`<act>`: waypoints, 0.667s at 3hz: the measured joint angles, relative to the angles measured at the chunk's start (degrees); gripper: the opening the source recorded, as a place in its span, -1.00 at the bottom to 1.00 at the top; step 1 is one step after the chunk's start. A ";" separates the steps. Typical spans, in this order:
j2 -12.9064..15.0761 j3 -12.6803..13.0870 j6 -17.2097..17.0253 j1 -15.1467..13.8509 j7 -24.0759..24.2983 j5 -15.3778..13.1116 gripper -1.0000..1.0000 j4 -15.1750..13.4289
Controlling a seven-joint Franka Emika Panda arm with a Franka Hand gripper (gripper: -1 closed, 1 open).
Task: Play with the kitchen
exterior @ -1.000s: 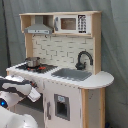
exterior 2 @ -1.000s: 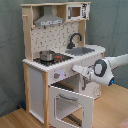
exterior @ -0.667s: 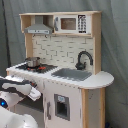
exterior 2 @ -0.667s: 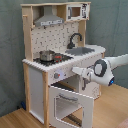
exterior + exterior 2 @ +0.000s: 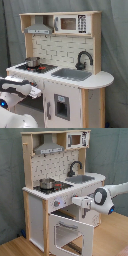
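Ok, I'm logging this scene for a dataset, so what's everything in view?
kitchen: one, pale wood and white, centre of both exterior views
pot: one, metal, on the hob
hob: one, black with red rings, worktop beside the sink
sink: one, grey, set in the worktop
tap: one, black, behind the sink
hood: one, grey, above the hob
microwave: one, white, top shelf
oven door: one, white, hanging open
arm: one, white, reaching to the kitchen front
gripper: one, at the control panel below the hob

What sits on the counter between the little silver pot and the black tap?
In both exterior views, the red-ringed hob and part of the grey sink lie between the pot and the tap.
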 joint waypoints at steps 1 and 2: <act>-0.47 0.17 -0.23 -0.05 -5.91 0.00 -1.00 -0.05; -1.02 0.44 -0.62 -0.14 -11.63 0.00 -1.00 -0.12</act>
